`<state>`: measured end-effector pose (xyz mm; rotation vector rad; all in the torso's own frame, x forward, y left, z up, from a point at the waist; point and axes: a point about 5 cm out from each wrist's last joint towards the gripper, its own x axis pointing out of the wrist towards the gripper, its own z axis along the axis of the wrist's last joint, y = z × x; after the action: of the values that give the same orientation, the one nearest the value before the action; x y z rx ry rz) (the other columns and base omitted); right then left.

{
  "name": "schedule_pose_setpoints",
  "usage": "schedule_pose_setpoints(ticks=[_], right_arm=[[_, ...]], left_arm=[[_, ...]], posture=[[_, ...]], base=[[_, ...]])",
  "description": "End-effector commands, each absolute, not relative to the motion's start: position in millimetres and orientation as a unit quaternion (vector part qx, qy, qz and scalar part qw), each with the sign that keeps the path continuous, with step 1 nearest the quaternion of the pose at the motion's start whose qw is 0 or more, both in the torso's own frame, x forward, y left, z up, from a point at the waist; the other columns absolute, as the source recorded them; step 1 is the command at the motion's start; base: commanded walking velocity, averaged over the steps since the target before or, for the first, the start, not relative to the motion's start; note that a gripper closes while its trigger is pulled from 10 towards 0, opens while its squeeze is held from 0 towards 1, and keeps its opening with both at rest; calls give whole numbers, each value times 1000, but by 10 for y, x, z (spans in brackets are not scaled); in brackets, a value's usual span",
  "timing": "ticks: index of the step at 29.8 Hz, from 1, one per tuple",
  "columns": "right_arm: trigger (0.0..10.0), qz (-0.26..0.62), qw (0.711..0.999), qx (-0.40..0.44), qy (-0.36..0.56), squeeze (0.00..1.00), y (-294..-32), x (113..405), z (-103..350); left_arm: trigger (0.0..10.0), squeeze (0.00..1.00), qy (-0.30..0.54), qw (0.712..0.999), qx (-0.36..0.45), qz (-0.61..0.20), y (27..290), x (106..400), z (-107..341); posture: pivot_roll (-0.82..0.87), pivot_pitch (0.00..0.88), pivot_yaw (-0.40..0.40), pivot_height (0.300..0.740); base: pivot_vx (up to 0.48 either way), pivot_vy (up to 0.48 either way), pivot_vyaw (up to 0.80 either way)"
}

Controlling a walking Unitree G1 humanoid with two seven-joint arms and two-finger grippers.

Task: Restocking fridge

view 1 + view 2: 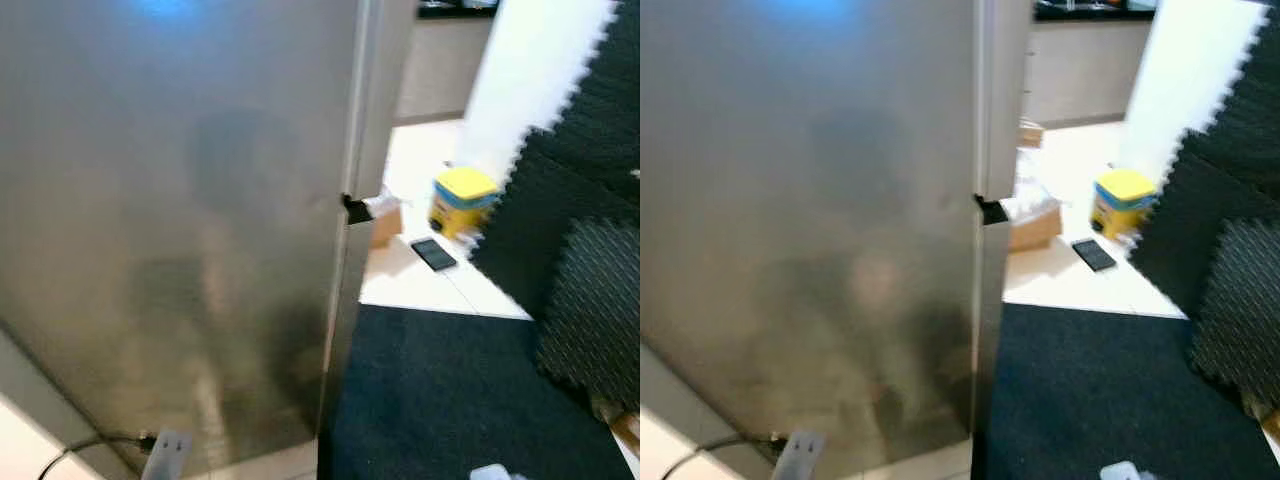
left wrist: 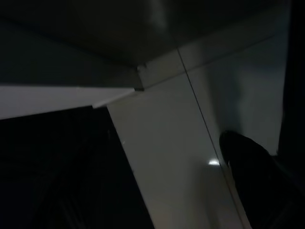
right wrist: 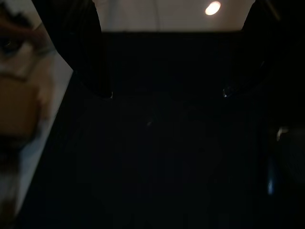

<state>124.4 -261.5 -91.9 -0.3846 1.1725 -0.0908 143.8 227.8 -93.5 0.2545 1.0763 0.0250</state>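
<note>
Fridge (image 1: pixel 170 230): one, steel side panel close at robot's left, long axis upright, front edge toward right. No stock item seen.

Cable with plug (image 1: pixel 150 445): one, on robot's left arm.

Left gripper (image 2: pixel 248 162): nearer to fridge; spread cannot tell.

Dark mat (image 1: pixel 440 390): one, below right gripper (image 3: pixel 167 90), fingers apart, holding nothing.

Yellow-lidded tub (image 1: pixel 464 200): one. Phone-like slab (image 1: pixel 434 254): one, just beside.

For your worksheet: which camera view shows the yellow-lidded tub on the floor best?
The right eye view: the yellow-lidded tub stands whole on the pale floor beside a dark phone. The left eye view shows it similarly; both wrist views are too dark.
</note>
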Motion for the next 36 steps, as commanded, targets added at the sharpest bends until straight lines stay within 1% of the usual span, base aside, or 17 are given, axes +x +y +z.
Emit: schedule_pose_setpoints(ticks=[1,18,28,33,36], right_arm=[[10000,-36,814,-176,553,0,-2559,1218,-945],[10000,-37,822,-181,539,0,-2584,1297,-910],[10000,-34,837,-186,514,0,-2609,1444,-845],[10000,-36,851,-183,491,0,-2640,1560,-784],[10000,-49,891,-151,426,0,-2704,1843,-610]], left_arm=[[10000,0,530,839,124,11,2291,1330,-974],[10000,0,530,839,124,12,2280,1328,-977],[10000,0,530,838,125,11,2275,1324,-979],[10000,0,531,838,127,13,2286,1322,-978],[10000,0,530,838,127,13,2288,1323,-977]], posture=[[48,0,6,740],[48,0,3,740],[49,0,0,740],[55,0,-4,740],[55,0,-6,740]], base=[[0,0,-800],[0,0,-800],[0,0,0],[0,0,0],[0,0,0]])
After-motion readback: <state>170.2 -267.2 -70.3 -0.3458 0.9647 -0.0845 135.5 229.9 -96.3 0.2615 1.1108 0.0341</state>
